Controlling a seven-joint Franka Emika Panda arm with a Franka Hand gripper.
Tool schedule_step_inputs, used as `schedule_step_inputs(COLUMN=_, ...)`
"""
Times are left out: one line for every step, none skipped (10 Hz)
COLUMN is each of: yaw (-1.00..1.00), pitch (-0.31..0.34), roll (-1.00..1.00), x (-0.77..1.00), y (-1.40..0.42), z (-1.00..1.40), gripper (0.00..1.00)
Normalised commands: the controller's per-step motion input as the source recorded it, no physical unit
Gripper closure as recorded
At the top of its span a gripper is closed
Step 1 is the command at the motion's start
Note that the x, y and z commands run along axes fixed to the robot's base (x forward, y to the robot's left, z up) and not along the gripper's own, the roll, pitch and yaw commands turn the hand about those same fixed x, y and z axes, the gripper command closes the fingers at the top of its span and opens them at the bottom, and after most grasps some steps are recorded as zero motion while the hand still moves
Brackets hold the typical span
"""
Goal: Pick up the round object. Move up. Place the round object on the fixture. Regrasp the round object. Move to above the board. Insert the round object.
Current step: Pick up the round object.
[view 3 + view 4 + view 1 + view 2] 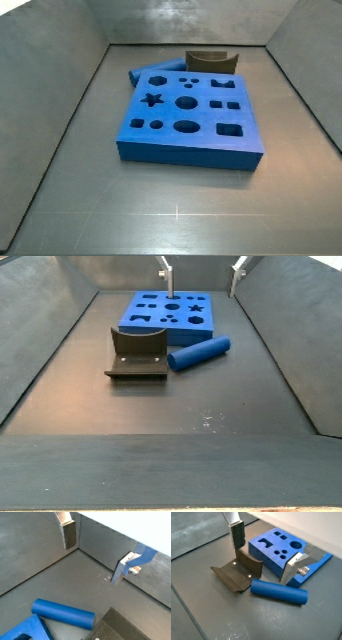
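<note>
The round object point(201, 352), a smooth blue cylinder, lies flat on the floor between the board point(171, 311) and the fixture point(138, 351), and nothing grips it. Both wrist views show it lying below the fingers point(279, 592) point(63, 613). In a side view most of its length point(138, 76) peeks out behind the board point(187, 115). The fixture point(238, 572) is a dark notched bracket with nothing in it. My gripper point(202, 274) hangs high over the board's far part, open, with nothing between its fingers point(236, 534).
Grey walls enclose the floor point(174, 406) on all sides. The board point(278, 549) shows star, hexagon, round and square holes. The fixture point(207, 60) stands behind the board near the back wall.
</note>
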Motion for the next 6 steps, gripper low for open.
schedule_step_inputs(yaw=-0.10, pitch=0.000, roll=0.00, x=0.00, y=0.00, z=-0.01, gripper=0.00)
schedule_step_inputs(yaw=-0.67, pitch=0.003, roll=-0.04, x=0.00, y=0.00, z=-0.35, gripper=0.00)
schedule_step_inputs(yaw=-0.96, pitch=-0.090, roll=-0.08, x=0.00, y=-0.01, z=-0.57, gripper=0.00)
schedule_step_inputs(yaw=-0.99, pitch=-0.156, roll=-0.06, x=-0.06, y=-0.02, z=-0.65, gripper=0.00)
schedule_step_inputs(yaw=-1.00, pitch=-0.160, roll=-0.05, x=-0.07, y=-0.02, z=-0.66, gripper=0.00)
schedule_step_inputs(yaw=-1.00, pitch=-0.160, roll=-0.05, x=-0.07, y=-0.03, z=-0.66, gripper=0.00)
